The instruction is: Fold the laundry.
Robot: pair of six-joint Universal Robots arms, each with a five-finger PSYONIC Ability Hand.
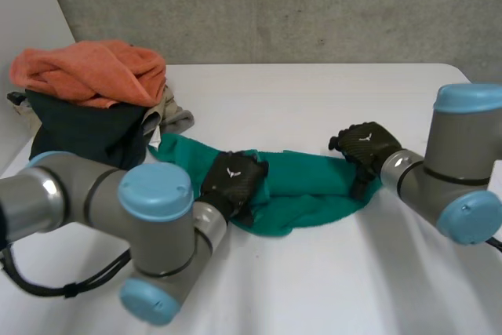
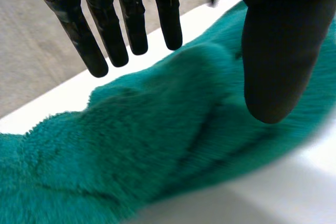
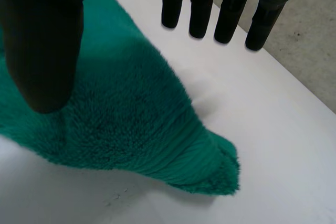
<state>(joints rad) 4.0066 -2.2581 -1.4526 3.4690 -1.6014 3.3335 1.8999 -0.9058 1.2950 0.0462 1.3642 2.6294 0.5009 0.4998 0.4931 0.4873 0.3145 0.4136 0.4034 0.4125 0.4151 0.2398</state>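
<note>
Green towel (image 1: 310, 187): report position and condition. — Operator

It lies bunched in a long, loose band across the middle of the white table (image 1: 329, 272), directly in front of me. One end runs toward the laundry pile (image 1: 94, 92) at my left. The other end tapers to a point below my right hand (image 1: 365, 145). It is not spread flat, so I judge that no fold has begun. — Robot

Report hand state. — Operator

Left hand (image 1: 233, 180): over the towel left of its middle, fingers (image 2: 134, 24) straight, thumb (image 2: 278, 61) set well apart from them, nothing gripped. Right hand: over the towel's right end, fingers (image 3: 231, 14) straight, thumb (image 3: 44, 51) apart, nothing gripped. I cannot tell whether either palm rests on the cloth. — Robot

State expected handling and grasp points. — Operator

My judgement:
1. Material: thick, fleecy, soft and limp. It should be light, sag wherever it is unsupported and hold no shape of its own.
2. Surface: the nap should give good friction, so slipping from a pinch is unlikely. Not fragile.
3. Grasp points: corners, not the middle. The right hand takes the tapered end. The left hand needs a corner at the far end, near the laundry pile.
4. Caution: the bunched layers overlap, so a deep pinch may catch two at once. Pinch the edge shallowly and spread the towel flat before folding. — Robot
</note>
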